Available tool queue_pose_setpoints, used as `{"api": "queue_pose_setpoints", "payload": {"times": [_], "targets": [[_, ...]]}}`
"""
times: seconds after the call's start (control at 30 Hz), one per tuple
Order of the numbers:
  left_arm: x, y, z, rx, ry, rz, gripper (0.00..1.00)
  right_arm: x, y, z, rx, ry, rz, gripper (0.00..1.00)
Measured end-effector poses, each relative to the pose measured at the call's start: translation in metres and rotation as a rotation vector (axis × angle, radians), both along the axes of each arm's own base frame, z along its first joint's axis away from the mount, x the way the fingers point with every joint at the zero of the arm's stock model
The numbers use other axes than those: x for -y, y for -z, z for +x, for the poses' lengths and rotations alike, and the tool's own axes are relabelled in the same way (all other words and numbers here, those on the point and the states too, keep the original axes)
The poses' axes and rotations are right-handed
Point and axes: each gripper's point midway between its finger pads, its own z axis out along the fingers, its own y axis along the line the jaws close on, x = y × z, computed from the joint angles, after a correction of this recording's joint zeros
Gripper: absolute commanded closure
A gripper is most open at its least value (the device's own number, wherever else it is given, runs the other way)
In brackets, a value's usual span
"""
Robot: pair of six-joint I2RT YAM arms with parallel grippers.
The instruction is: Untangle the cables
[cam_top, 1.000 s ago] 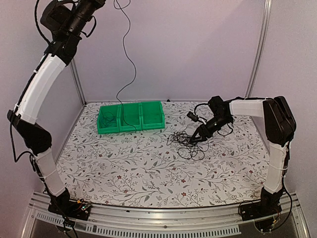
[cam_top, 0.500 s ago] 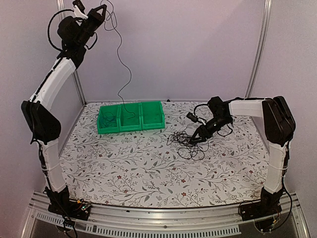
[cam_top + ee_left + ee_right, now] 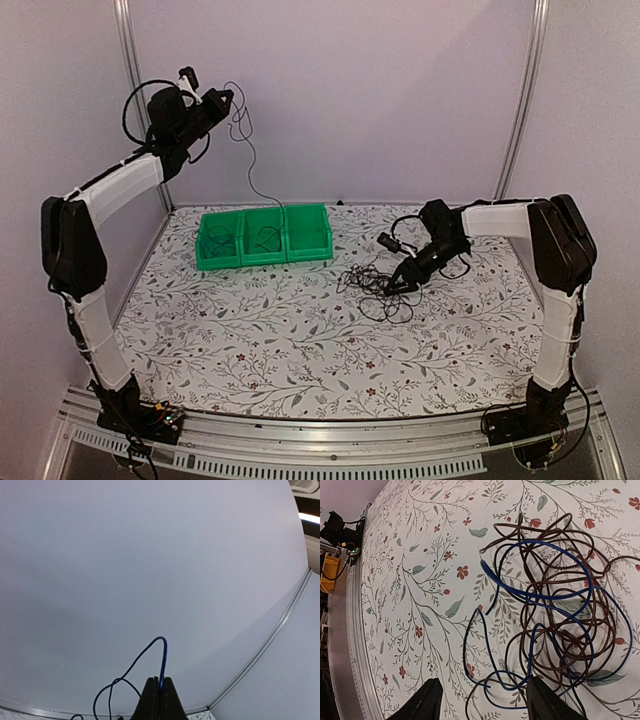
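Green bins [image 3: 305, 232] stand in a row of three at the back of the floral counter [image 3: 250, 340]. High above them, the left pincer [image 3: 224, 99] is clamped shut on a thin blue cable [image 3: 163, 652], which hangs down to the middle bin. The other cables [image 3: 383, 288], dark and blue, lie in a loose tangle on the counter to the right of the bins. The right pincer [image 3: 404, 284] sits low over that tangle, jaws parted wide, with loops of cable lying between its fingers.
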Motion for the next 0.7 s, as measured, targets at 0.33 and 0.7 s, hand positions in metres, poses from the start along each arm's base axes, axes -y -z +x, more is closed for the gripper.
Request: {"api": "queue_pose_setpoints", "payload": {"times": [0.33, 0.7], "targets": [[0.001, 0.027, -0.021, -0.046, -0.065, 0.109, 1.00, 0.000, 0.001, 0.000, -0.001, 0.000, -0.003, 0.38], [0.012, 0.050, -0.006, -0.041, -0.282, 0.418, 1.00, 0.002, 0.005, -0.004, -0.011, 0.001, -0.011, 0.38]]}}
